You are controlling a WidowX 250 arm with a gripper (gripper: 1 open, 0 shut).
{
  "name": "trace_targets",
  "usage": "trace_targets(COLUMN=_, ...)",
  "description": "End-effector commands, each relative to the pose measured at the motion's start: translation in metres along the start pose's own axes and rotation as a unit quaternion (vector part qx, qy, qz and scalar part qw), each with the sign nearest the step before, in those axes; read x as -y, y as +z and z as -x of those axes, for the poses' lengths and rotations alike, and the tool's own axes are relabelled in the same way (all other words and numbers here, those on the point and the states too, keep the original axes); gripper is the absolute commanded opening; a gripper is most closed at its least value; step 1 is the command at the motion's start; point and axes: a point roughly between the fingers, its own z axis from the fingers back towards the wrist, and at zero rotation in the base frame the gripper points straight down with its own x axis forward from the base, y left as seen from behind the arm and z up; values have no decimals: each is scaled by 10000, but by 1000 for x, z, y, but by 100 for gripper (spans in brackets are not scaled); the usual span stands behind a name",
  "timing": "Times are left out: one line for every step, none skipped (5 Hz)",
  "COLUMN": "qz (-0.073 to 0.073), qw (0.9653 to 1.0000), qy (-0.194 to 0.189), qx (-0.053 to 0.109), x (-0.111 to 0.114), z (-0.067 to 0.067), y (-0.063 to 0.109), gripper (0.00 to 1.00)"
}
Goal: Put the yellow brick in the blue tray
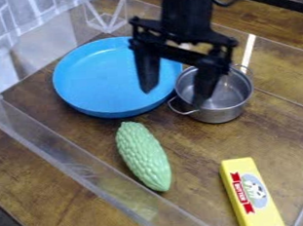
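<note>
Wooden table (63,121): dark brown top, glossy, w/ a clear plastic wall along the near and left edges

Blue tray (94,82): round, shallow, raised rim, bright blue; sits left-centre on the table. Nothing lies in it. Its right rim is just beside the pot

Robot arm: black, comes down from the top edge, wrist approx. vertical

Gripper (179,80): black, 2 long fingers (149,71) pointing down. Jaws spread wide, clear gap between them, nothing held. Left-hand finger in the view hangs over the tray's right rim; right-hand finger hangs over the pot. Contact w/ either cannot be told from this 1 view

Green gourd (143,156): bumpy, pale green, tapered at both ends; lies on the table in front of the tray, long axis running diagonally toward the near right. Apart from tray and pot

Steel pot (219,98): small, shiny, open top, partly hidden by the right-hand finger; stands right of the tray

Yellow brick (253,193): small, flat, rectangular; lies at the near right corner of the table, label face up w/ red border and small white picture. Well apart from the tray and from the gripper; gourd is between it and the tray
</note>
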Motion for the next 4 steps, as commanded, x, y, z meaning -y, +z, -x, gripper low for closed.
trace_targets(qz=61, qw=9994, qy=21, qx=336, x=17, z=2, y=10, gripper=100)
trace_targets(qz=97, qw=9992, qy=56, qx=375, x=31, z=5, y=4, gripper=100)
trace_targets(qz=115, qw=9990, qy=133, qx=409, x=37, z=1, y=-5, gripper=100)
trace_targets(qz=126, qw=9989, qy=172, qx=421, x=40, z=-2, y=-11, gripper=100)
